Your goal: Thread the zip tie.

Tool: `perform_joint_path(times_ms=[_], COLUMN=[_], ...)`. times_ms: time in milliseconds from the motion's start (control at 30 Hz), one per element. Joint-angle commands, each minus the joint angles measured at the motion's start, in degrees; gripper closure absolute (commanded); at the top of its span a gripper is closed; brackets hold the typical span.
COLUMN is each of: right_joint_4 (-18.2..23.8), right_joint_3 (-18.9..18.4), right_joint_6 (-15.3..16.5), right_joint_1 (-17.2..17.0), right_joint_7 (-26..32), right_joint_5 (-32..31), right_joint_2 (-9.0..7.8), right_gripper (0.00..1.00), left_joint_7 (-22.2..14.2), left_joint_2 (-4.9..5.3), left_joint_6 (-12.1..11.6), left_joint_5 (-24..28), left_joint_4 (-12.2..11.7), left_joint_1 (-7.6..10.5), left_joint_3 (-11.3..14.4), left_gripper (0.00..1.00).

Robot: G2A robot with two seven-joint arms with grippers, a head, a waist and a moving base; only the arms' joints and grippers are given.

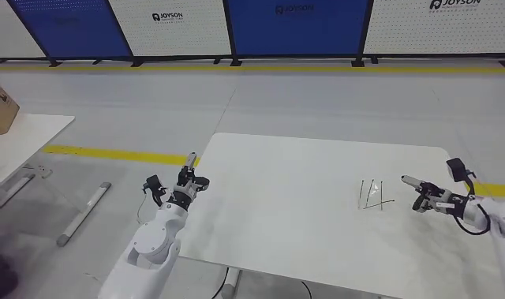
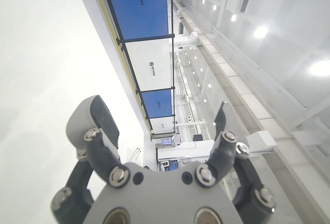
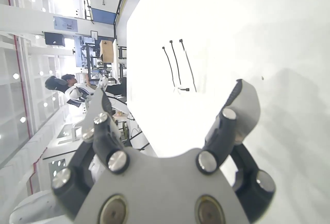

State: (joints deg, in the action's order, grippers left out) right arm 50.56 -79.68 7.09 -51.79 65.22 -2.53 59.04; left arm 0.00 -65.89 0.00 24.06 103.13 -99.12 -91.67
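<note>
Nothing picked up yet. The zip ties (image 3: pixel 175 63) are lying loose on the white bench (image 3: pixel 232 3), a few side by side with another across their near ends, just ahead of the right jaws. Those are spread wide and hold nothing. The left jaws are also wide open and empty, over at the opposite edge of the bench, well apart from the ties.

My take on doing this well: come down on one tie only, near its tail end, so the head stays free for the other arm to take. They're thin and flat on the bench, so a sloppy pinch would probably nudge the neighbours.

The wall panels (image 1: pixel 300 15) behind carry a logo. I can't make out any print on the ties.
</note>
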Motion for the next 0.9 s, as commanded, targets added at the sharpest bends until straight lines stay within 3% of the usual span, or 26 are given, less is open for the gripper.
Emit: perform_joint_path(times_ms=[0,100,200,400,867], right_joint_4=[0.00,0.00,-1.20,-5.04,-5.04], right_joint_3=[0.00,0.00,1.23,3.39,3.39], right_joint_6=[0.01,0.01,5.43,12.39,12.39], right_joint_1=[0.00,0.00,0.84,3.10,3.10], right_joint_7=[0.01,0.01,10.37,14.28,14.28], right_joint_5=[0.00,0.00,3.14,3.97,3.97], right_joint_2=[0.00,0.00,0.00,0.21,0.21], right_gripper=[0.00,0.00,0.00,0.00,0.00], left_joint_7=[0.00,0.00,0.00,0.00,0.00], left_joint_2=[0.00,0.00,0.00,0.00,0.00], left_joint_6=[0.00,0.00,0.00,0.00,0.00], left_joint_5=[0.00,0.00,0.00,0.00,0.00], left_joint_4=[0.00,0.00,0.00,0.00,0.00], left_joint_1=[0.00,0.00,0.00,0.00,0.00], left_joint_3=[0.00,0.00,0.00,0.00,0.00], left_gripper=[0.00,0.00,0.00,0.00,0.00])
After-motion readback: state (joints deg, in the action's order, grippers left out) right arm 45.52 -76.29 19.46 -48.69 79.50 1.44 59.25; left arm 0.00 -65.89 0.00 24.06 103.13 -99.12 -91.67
